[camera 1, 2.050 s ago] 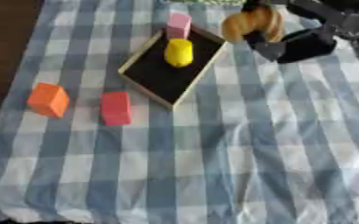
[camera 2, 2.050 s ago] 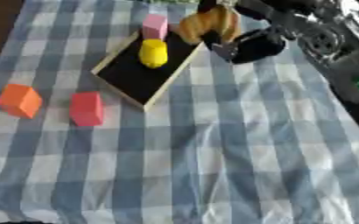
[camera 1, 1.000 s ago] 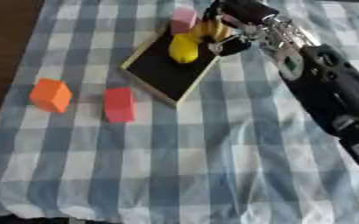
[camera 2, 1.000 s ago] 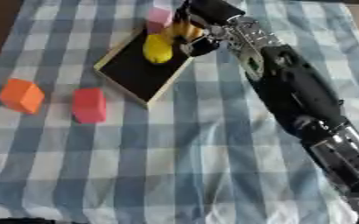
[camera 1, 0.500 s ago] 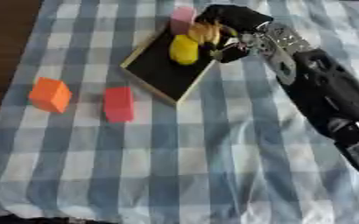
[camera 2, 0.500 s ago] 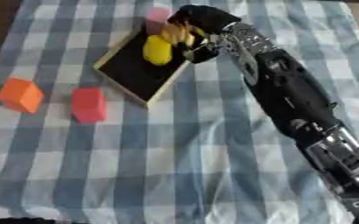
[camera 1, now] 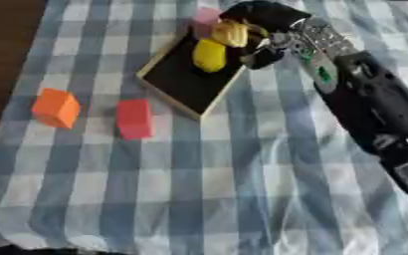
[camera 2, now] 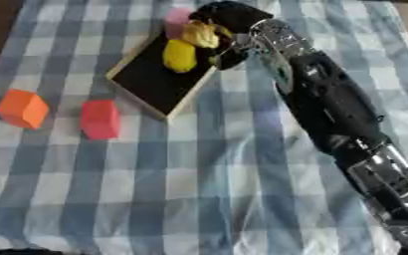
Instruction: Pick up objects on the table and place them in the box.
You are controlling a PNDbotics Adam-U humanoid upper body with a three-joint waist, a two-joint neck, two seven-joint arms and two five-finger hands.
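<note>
A shallow black box [camera 1: 186,77] with a pale wooden rim lies askew on the checked cloth at the upper middle. A yellow oval object [camera 1: 210,55] lies inside it. My right hand [camera 1: 261,20] reaches in from the right and hangs over the box's far end, fingers open, letting go of a tan-yellow object [camera 1: 231,33]. A pink block [camera 1: 207,15] stands just inside the box's far edge. An orange block [camera 1: 56,107] and a red block [camera 1: 134,118] sit on the cloth left of the box. My left hand shows in neither view.
The blue-and-white checked cloth [camera 1: 242,189] covers the table. Dark bare table [camera 1: 7,60] shows along the left edge. My right forearm [camera 1: 373,109] crosses the right side of the cloth.
My right hand has carried the tan-yellow object from right of the box to above the box's far end. The blocks have stayed put.
</note>
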